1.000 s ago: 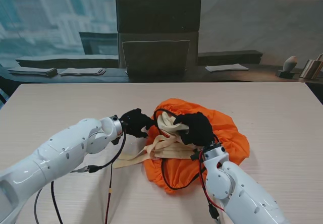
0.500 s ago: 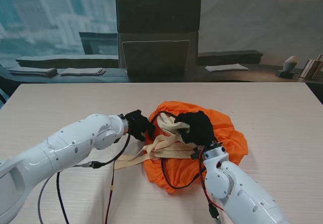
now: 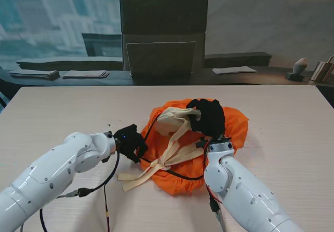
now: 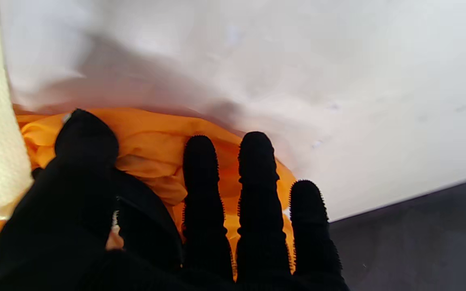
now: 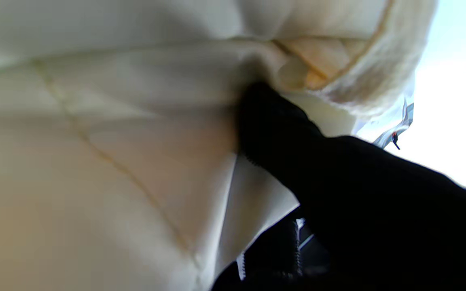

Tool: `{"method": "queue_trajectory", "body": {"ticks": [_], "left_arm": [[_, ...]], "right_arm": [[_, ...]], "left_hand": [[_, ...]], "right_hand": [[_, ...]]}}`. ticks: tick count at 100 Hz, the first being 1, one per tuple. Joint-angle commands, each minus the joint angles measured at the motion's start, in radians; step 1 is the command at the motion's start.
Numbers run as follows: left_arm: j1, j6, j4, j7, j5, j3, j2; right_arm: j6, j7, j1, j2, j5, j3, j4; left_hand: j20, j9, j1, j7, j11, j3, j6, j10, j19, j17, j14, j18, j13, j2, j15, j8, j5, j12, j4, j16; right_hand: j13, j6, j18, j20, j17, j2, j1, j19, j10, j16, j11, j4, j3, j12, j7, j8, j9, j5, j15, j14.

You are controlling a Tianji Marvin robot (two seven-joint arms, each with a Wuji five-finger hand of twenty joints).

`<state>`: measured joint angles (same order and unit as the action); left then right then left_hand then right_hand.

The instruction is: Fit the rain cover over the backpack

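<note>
Right robot hand (image 3: 207,118) grips cream cloth backpack (image 3: 175,119) at 12 o'clock; left robot hand (image 3: 130,142) is part open at orange rain cover (image 3: 237,130) edge at 9 o'clock. Cover mostly on; cream straps (image 3: 156,164) not yet tucked.

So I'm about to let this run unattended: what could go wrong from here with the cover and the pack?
The cream straps trail out of the orange rain cover onto the table, so they could get trapped under its edge. The black elastic hem lies across the cover and may snag. The left hand is part open at the cover's edge, while the right hand grips the backpack; the fabric might slip.
</note>
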<state>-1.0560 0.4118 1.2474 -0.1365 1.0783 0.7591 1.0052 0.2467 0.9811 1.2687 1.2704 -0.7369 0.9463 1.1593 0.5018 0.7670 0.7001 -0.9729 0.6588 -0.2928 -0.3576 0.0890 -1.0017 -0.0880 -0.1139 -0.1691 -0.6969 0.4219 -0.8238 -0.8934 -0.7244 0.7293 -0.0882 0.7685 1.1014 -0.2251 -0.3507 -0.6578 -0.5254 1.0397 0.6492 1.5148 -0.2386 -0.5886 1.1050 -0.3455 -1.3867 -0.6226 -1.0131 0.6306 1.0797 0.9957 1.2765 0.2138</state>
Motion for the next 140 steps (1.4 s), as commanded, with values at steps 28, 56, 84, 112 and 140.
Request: {"method": "queue_trajectory", "body": {"ticks": [28,56,84,112,140], "left_arm": [[-0.248,0.06,0.193,0.052,0.006,0.236,0.001],[-0.341,0.002,0.295,0.281,0.094,0.338,0.024],[-0.296,-0.007,0.258,0.311,-0.131,0.307,0.072],[-0.321,-0.017,0.244,0.305,-0.465,0.313,0.13],[-0.429,-0.041,0.338,0.357,-0.49,0.419,0.14]], "right_arm": [[-0.069,0.084,-0.108,0.028,-0.036,-0.099,-0.145],[-0.027,-0.098,-0.047,-0.042,-0.116,-0.128,-0.071],[-0.008,-0.246,0.037,-0.07,-0.111,-0.103,0.041],[-0.052,-0.407,0.055,-0.087,-0.076,-0.116,0.066],[-0.11,-0.585,0.069,-0.118,-0.066,-0.096,0.12]], "left_hand": [[-0.036,-0.11,-0.005,-0.049,-0.064,-0.027,-0.025,-0.007,0.09,0.041,0.002,-0.034,0.093,-0.045,0.078,-0.056,-0.047,-0.06,-0.011,-0.032],[-0.056,-0.407,-0.016,-0.001,-0.222,0.018,-0.075,-0.055,0.114,0.131,0.004,0.0,0.436,-0.089,0.257,-0.106,-0.03,-0.22,-0.019,-0.17],[-0.157,-0.44,-0.01,0.025,-0.311,0.02,-0.116,-0.126,0.31,0.158,-0.034,-0.06,0.538,-0.063,0.468,-0.117,-0.039,-0.441,-0.021,-0.393],[-0.159,-0.182,-0.005,0.011,-0.286,-0.065,-0.044,-0.122,0.321,0.113,-0.065,-0.116,0.318,-0.049,0.435,-0.161,-0.036,-0.421,-0.026,-0.381],[-0.147,-0.176,-0.018,0.006,-0.272,-0.106,-0.007,-0.096,0.302,0.124,-0.047,-0.102,0.301,-0.059,0.406,-0.169,-0.035,-0.372,-0.032,-0.333]], "right_hand": [[-0.004,-0.009,0.002,-0.033,0.018,-0.045,0.068,0.088,-0.127,-0.038,0.1,0.032,-0.087,0.092,-0.182,-0.08,-0.033,0.032,0.171,0.014],[0.027,-0.015,0.02,-0.03,-0.01,-0.047,0.063,0.071,-0.087,-0.031,0.041,0.031,-0.087,0.095,-0.141,-0.106,0.025,0.081,0.125,-0.003],[0.05,-0.021,0.031,-0.017,-0.038,-0.016,0.062,0.019,-0.043,-0.037,-0.035,0.022,-0.092,0.086,-0.116,-0.141,0.072,0.1,0.035,-0.015],[0.071,-0.015,0.033,-0.011,-0.052,0.038,0.066,0.002,-0.028,-0.012,-0.087,0.005,-0.089,0.091,-0.108,-0.2,0.107,0.11,-0.028,-0.009],[0.069,-0.011,0.035,-0.002,-0.049,0.015,0.062,-0.022,-0.012,-0.002,-0.117,0.011,-0.048,0.097,-0.104,-0.23,0.109,0.092,-0.067,-0.017]]}}
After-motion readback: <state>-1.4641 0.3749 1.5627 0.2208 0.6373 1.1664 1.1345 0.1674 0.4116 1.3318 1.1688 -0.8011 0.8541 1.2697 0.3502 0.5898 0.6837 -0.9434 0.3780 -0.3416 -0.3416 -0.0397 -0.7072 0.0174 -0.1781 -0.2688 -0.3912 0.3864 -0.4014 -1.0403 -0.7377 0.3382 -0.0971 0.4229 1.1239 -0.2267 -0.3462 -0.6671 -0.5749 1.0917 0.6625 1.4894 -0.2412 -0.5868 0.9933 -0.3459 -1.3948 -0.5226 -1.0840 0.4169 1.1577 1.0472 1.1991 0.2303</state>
